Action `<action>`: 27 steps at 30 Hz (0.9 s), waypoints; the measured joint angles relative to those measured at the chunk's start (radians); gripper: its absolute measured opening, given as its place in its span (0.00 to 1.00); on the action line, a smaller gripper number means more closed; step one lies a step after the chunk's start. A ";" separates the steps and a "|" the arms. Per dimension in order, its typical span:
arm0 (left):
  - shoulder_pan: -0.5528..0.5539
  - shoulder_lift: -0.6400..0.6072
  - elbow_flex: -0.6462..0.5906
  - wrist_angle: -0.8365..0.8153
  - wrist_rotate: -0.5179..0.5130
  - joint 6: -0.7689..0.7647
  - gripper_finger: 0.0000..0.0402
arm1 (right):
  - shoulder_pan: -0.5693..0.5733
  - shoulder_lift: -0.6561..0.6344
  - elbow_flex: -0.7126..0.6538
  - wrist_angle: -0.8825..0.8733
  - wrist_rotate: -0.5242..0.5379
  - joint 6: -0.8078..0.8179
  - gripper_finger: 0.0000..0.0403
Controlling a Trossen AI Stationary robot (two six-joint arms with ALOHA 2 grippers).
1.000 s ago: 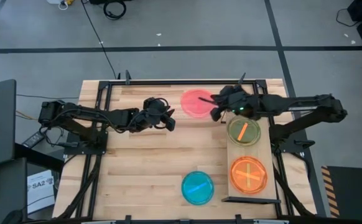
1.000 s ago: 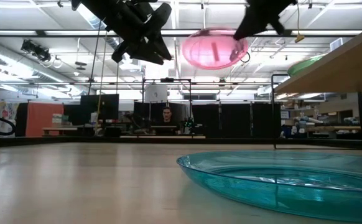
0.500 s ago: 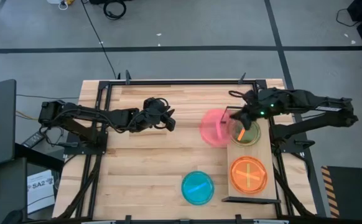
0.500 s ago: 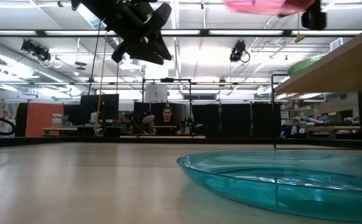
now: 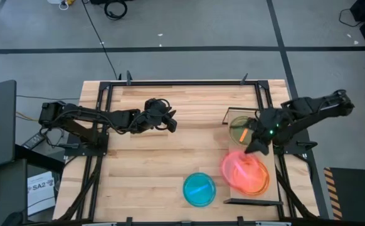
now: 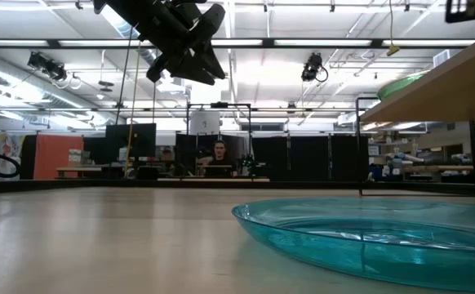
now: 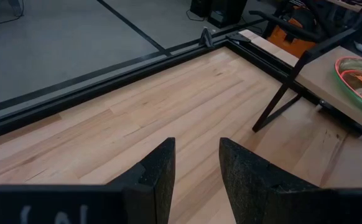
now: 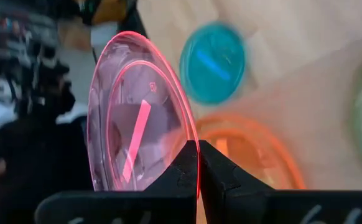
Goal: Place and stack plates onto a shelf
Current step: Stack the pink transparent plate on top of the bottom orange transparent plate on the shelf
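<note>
My right gripper (image 5: pixel 256 147) is shut on a pink plate (image 5: pixel 242 171), which hangs tilted over the orange plate (image 5: pixel 261 182) at the near end of the shelf (image 5: pixel 275 157). A green plate (image 5: pixel 241 129) lies on the shelf's far end. On the table top left of the shelf, a teal plate (image 5: pixel 199 189) rests flat on its base. My left gripper (image 5: pixel 170 123) hovers open over the far middle of the table, nothing between its fingers (image 7: pixel 162 171). My right gripper pinches the pink plate's rim (image 8: pixel 195 149) between its two fingers (image 8: pixel 184 171), at the plate's far edge. The fingers slant down from the far right. The plate is lifted clear and tilted, reaching out from the fingers toward the near edge above the orange plate (image 8: pixel 262 155).
The shelf stands raised on a thin black frame (image 7: pixel 277 102) along the table's right side. The teal plate (image 6: pixel 368 233) fills the near foreground of the low view. Bare wood lies between the left gripper and the shelf. A person sits in the room far behind the table.
My right gripper has carried the pink plate from the far middle of the table toward the right and then the near edge, past the green plate, to above the orange plate. The wrist has turned on the way, and the plate has tipped with it.
</note>
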 joint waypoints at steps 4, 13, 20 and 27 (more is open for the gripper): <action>0.000 0.000 0.000 0.000 0.000 0.000 0.33 | 0.109 0.032 0.000 0.000 -0.002 0.033 0.02; 0.000 0.000 0.000 -0.001 0.000 0.000 0.33 | 0.232 0.090 0.000 -0.085 0.023 0.038 0.02; 0.000 0.000 0.000 -0.001 0.000 0.000 0.33 | 0.234 0.090 0.000 -0.240 0.072 0.038 0.02; 0.000 0.000 0.000 -0.001 0.000 0.000 0.33 | 0.234 0.090 0.000 -0.236 0.086 0.044 0.02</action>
